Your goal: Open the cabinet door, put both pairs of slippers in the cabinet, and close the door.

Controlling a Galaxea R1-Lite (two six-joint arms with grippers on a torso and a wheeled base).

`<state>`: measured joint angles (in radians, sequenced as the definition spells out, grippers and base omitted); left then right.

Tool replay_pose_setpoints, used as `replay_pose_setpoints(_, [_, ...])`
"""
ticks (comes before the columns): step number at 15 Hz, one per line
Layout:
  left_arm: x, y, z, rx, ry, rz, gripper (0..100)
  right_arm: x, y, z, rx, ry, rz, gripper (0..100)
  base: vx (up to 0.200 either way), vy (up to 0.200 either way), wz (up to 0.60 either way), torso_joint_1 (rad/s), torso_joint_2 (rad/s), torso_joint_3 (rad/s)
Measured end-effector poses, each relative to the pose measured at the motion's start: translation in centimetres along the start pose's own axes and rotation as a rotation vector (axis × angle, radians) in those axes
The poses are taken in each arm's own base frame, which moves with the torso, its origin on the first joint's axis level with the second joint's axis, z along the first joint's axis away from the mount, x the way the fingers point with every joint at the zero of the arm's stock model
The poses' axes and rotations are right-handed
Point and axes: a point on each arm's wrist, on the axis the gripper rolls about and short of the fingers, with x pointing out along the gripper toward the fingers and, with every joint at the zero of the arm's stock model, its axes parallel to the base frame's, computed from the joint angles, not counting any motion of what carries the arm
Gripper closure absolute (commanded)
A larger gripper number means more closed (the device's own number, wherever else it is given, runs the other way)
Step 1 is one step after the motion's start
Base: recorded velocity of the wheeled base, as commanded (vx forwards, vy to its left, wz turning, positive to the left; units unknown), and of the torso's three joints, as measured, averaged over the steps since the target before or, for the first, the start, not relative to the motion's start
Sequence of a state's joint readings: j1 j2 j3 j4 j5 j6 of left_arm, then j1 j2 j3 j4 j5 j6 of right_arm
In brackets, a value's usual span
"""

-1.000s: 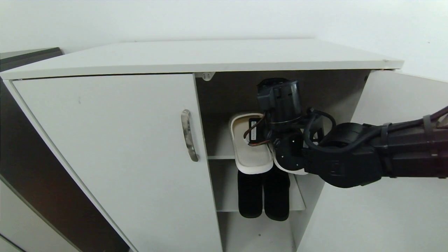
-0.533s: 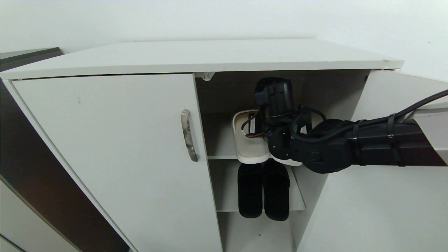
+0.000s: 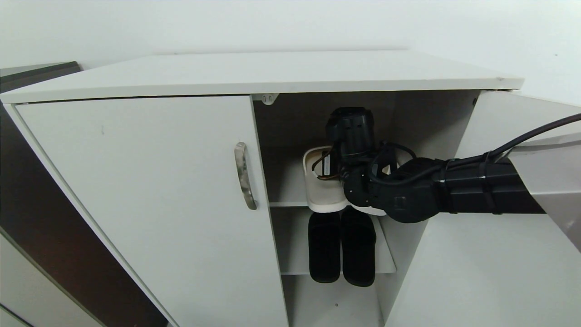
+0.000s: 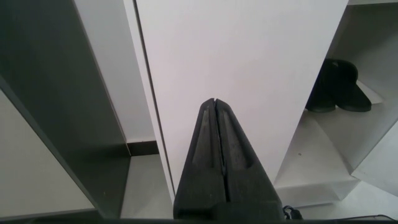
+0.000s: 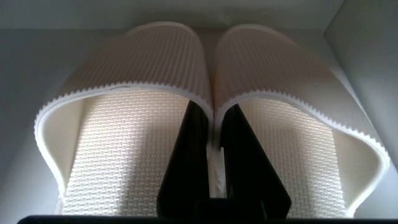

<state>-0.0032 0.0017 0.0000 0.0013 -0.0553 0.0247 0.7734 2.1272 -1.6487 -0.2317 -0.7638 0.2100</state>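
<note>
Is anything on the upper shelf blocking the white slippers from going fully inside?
Nothing visible does. The right gripper holds the white slippers over the upper shelf, no object ahead of them; the black slippers lie one shelf lower.

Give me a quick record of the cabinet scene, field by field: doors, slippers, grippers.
Left door: shut
Right door: open
Black slippers: on lower shelf, side by side
White slippers: at upper shelf, heels past its edge
Right gripper: shut on white slippers' inner edges
Left gripper: shut, empty, facing left door
</note>
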Motion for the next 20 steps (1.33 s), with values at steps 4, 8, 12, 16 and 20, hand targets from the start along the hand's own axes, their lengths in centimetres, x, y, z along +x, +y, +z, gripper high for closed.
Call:
replay_pose_setpoints(4, [0.0, 0.0, 0.0, 0.000, 0.000, 0.000, 100, 0.1, 0.1, -0.2, -0.003, 0.003, -0.002, 0, 0.000, 0.000, 0.00, 0.000, 0.00, 0.000])
replay_pose_setpoints(8, [0.0, 0.0, 0.0, 0.000, 0.000, 0.000, 100, -0.8, -0.2, -0.7, -0.026, 0.024, -0.001, 0, 0.000, 0.000, 0.00, 0.000, 0.00, 0.000])
replay_pose_setpoints(12, [0.0, 0.0, 0.0, 0.000, 0.000, 0.000, 100, -4.4, -1.3, -1.1, -0.042, 0.038, 0.038, 0, 0.000, 0.000, 0.00, 0.000, 0.00, 0.000])
replay_pose_setpoints(16, [0.0, 0.0, 0.0, 0.000, 0.000, 0.000, 100, -9.3, -3.4, -0.7, -0.023, -0.001, 0.108, 100, 0.000, 0.000, 0.00, 0.000, 0.00, 0.000])
replay_pose_setpoints(20, [0.0, 0.0, 0.0, 0.000, 0.000, 0.000, 100, -14.0, -5.7, -0.7, -0.025, -0.008, 0.237, 100, 0.000, 0.000, 0.00, 0.000, 0.00, 0.000])
